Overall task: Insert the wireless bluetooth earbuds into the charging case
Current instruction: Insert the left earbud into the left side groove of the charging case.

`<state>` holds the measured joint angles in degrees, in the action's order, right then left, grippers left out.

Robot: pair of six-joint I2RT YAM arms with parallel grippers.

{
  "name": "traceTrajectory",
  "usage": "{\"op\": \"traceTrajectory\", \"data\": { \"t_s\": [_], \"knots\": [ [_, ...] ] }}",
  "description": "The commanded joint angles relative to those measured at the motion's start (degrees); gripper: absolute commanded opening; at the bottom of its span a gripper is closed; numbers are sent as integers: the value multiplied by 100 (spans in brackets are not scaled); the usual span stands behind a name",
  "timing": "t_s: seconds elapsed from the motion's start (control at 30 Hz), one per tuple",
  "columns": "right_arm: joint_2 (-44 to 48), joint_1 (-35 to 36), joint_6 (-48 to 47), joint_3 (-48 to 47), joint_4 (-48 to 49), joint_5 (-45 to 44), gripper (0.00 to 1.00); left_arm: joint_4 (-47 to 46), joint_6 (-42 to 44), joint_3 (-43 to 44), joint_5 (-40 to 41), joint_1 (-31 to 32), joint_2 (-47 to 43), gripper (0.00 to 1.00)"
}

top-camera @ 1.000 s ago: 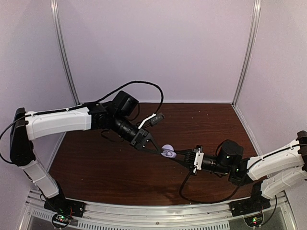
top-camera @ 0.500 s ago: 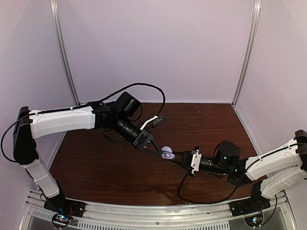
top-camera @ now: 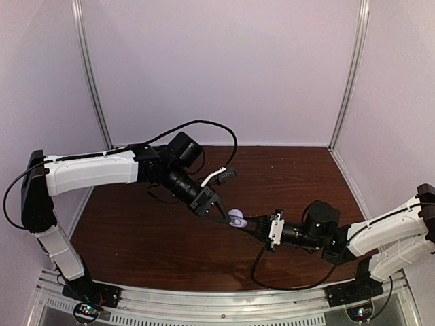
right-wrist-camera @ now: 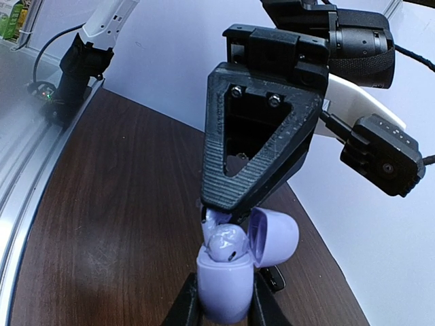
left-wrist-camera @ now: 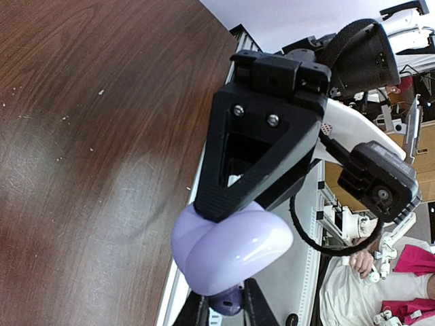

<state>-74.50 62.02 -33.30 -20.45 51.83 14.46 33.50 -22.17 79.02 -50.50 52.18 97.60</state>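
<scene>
Dark wood table (top-camera: 136,224) under both arms, plain pale walls behind. Your right gripper (right-wrist-camera: 224,302) clamps charging case (right-wrist-camera: 223,288) by its base, lid (right-wrist-camera: 275,234) swung open to one side. Your left gripper (left-wrist-camera: 228,311), fingers narrow, pinches earbud (left-wrist-camera: 228,303). Case sits just beyond left fingertips, open well facing them, earbud at rim. Judged: long axis of earbud runs along left fingers, so push straight in. Second earbud: cannot tell.

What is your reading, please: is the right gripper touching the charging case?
Touching. The right wrist view shows the right gripper with its fingers pressed against both sides of the charging case, on its lower half, with no gap.
</scene>
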Motion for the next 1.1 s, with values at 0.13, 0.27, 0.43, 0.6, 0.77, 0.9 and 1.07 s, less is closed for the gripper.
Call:
{"op": "traceTrajectory", "data": {
  "t_s": [0.13, 0.27, 0.43, 0.6, 0.77, 0.9, 1.07],
  "knots": [
    [101, 123, -49, -151, 222, -49, 0, 247, -15, 391, 356, 55, 200, 6],
    [82, 156, -45, -161, 222, -55, 0, 254, -77, 431, 428, 55, 237, 9],
    [64, 179, -4, -153, 326, -47, 0, 254, -166, 548, 506, 55, 257, 11],
    [-47, 188, 154, -123, 621, 14, 0, 255, -200, 579, 584, 55, 273, 14],
    [-168, 188, 303, -38, 1043, -13, 0, 258, -266, 588, 587, 55, 277, 16],
    [-250, 188, 247, 35, 1299, -15, 0, 360, -320, 656, 614, 55, 307, 17],
    [-343, 190, 203, 100, 1526, 49, 0, 471, -428, 734, 602, 54, 364, 18]
  ]
}}
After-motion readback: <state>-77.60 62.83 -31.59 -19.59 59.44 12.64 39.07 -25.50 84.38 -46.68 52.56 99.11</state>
